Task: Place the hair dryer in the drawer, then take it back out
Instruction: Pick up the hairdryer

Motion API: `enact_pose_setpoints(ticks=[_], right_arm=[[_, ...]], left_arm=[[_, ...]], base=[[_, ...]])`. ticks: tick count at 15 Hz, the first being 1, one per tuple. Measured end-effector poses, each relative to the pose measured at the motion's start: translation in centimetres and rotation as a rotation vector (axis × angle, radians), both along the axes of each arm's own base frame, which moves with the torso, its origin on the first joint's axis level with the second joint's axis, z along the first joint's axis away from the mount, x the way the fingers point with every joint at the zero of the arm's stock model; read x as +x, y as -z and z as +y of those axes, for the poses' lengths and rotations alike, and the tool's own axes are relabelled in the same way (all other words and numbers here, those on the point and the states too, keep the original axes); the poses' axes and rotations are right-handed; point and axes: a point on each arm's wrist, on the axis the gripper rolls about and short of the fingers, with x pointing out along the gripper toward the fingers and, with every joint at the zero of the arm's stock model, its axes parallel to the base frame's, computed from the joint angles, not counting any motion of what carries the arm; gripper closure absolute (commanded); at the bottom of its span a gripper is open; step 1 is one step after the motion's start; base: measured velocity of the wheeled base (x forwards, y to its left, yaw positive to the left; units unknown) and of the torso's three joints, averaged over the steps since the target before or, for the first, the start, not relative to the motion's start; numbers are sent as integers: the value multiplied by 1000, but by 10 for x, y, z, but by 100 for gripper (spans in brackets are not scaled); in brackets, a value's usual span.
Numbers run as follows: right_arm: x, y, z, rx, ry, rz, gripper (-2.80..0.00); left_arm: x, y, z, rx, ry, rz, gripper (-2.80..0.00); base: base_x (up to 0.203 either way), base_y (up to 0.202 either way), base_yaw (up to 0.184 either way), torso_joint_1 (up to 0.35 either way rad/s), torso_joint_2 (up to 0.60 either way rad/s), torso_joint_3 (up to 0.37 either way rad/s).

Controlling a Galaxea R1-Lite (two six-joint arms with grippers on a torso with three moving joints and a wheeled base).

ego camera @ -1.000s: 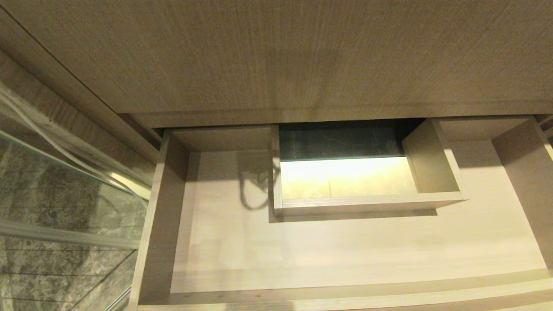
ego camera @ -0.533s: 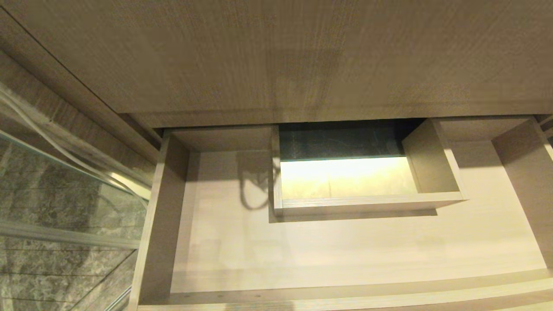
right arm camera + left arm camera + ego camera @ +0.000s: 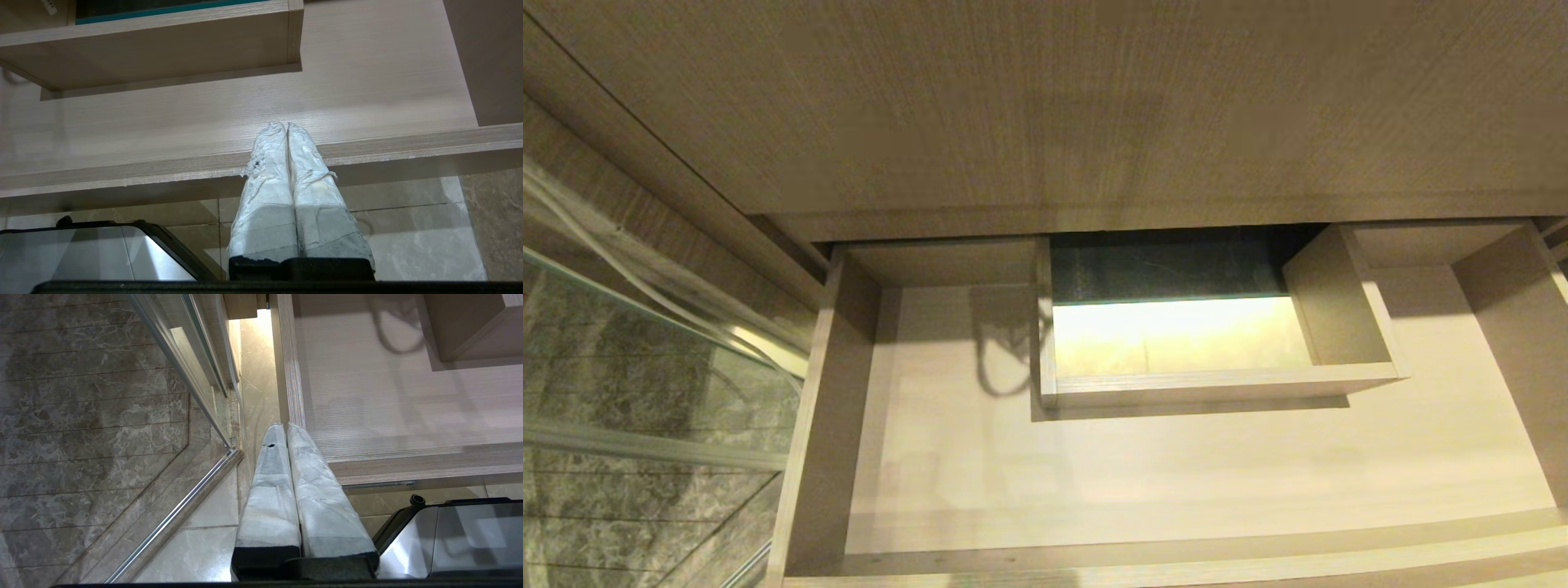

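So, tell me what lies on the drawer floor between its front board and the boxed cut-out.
Nothing: the head view shows the drawer floor bare between the two.

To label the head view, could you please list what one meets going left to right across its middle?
Glass panel → drawer's left wall → boxed cut-out → drawer's right wall.

Each pincer, left pincer (image 3: 286, 426) and right pincer (image 3: 286, 125), has white-taped fingers on a black base.
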Motion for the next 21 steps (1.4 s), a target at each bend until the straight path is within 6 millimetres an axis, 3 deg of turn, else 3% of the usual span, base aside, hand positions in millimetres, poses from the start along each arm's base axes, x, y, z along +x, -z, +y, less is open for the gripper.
enact_pose_setpoints(ticks=[21], right_arm=[[0, 0, 0, 1, 0, 1, 0]], left_arm=[[0, 0, 0, 6, -2, 4, 0]], base=[[0, 0, 0, 0, 0, 0]])
